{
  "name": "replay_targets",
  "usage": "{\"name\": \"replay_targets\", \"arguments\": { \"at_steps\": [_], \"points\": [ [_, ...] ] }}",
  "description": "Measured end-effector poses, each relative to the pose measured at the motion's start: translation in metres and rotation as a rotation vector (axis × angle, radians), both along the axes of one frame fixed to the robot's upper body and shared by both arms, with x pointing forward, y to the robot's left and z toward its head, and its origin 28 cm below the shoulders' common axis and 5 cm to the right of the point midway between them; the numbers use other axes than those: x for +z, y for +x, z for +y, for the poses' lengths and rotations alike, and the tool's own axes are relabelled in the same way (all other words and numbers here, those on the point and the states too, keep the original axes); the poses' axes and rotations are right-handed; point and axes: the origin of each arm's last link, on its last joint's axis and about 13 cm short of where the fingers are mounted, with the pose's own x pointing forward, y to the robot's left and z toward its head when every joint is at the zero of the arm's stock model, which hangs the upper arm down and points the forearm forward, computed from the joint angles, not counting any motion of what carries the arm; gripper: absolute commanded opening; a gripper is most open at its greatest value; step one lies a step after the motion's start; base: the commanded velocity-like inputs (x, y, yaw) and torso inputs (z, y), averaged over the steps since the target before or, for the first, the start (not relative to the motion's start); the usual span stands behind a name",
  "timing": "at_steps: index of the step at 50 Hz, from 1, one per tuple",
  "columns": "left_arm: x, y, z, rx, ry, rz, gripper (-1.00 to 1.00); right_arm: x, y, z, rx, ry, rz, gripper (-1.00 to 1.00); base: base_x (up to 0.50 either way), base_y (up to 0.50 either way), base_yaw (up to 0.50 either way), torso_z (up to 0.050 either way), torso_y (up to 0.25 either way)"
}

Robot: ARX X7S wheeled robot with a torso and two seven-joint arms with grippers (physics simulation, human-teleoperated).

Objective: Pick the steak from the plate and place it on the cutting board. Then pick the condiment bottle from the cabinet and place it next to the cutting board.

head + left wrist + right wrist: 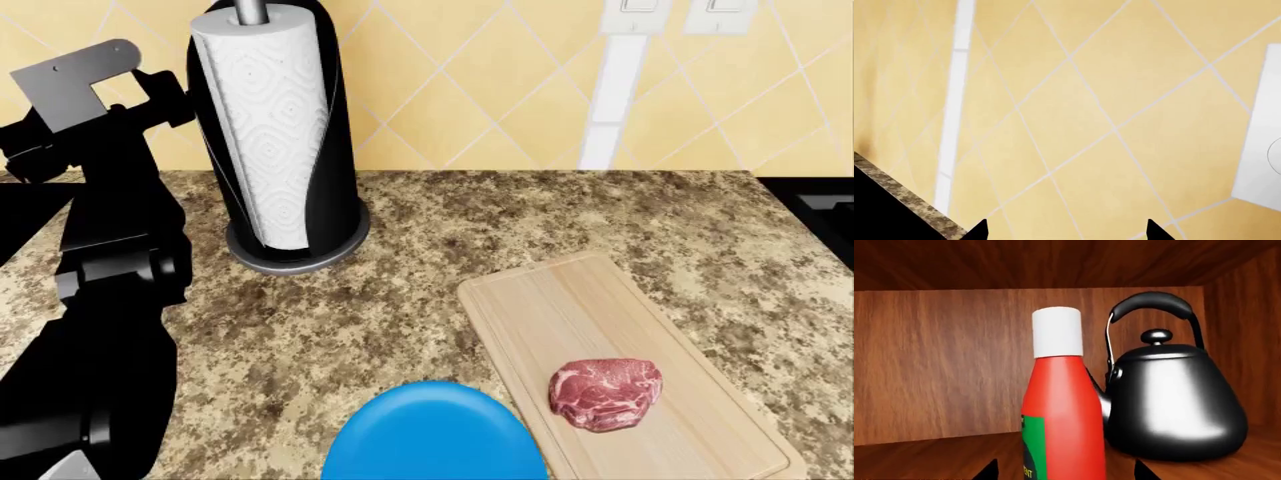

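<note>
Steak (606, 393) is on the cutting board (561, 300) already, and the condiment bottle (1063, 415) stands upright in the cabinet, dead ahead between the right pincer's (1063, 471) spread-apart tips, kettle (1173, 400) just behind it.

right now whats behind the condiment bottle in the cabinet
A black kettle stands behind and to one side of the condiment bottle, with the wooden cabinet back wall beyond. The bottle covers part of the kettle's spout side and the shelf directly behind it.
</note>
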Motion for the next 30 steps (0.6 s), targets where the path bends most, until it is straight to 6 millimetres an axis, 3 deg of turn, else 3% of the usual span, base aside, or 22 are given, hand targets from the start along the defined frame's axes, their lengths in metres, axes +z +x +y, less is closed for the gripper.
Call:
{"name": "replay_targets", "arguments": {
  "at_steps": [15,16,30],
  "points": [
    [-0.001,0.0,0.0,0.0,-0.003,0.004,1.0,0.008,0.018,-0.003,-0.092,-0.073,0.039,1.0,0.01,0.0,0.0,0.0,0.0],
    [-0.001,0.0,0.0,-0.001,-0.003,0.004,1.0,0.008,0.018,-0.002,-0.095,-0.08,0.036,-1.0,0.0,0.0,0.0,0.0,0.0],
    [-0.001,0.0,0.0,-0.003,-0.001,0.0,1.0,0.007,0.022,-0.001,-0.12,-0.135,0.003,-1.0,0.01,0.0,0.0,0.0,0.0]
  ]
}}
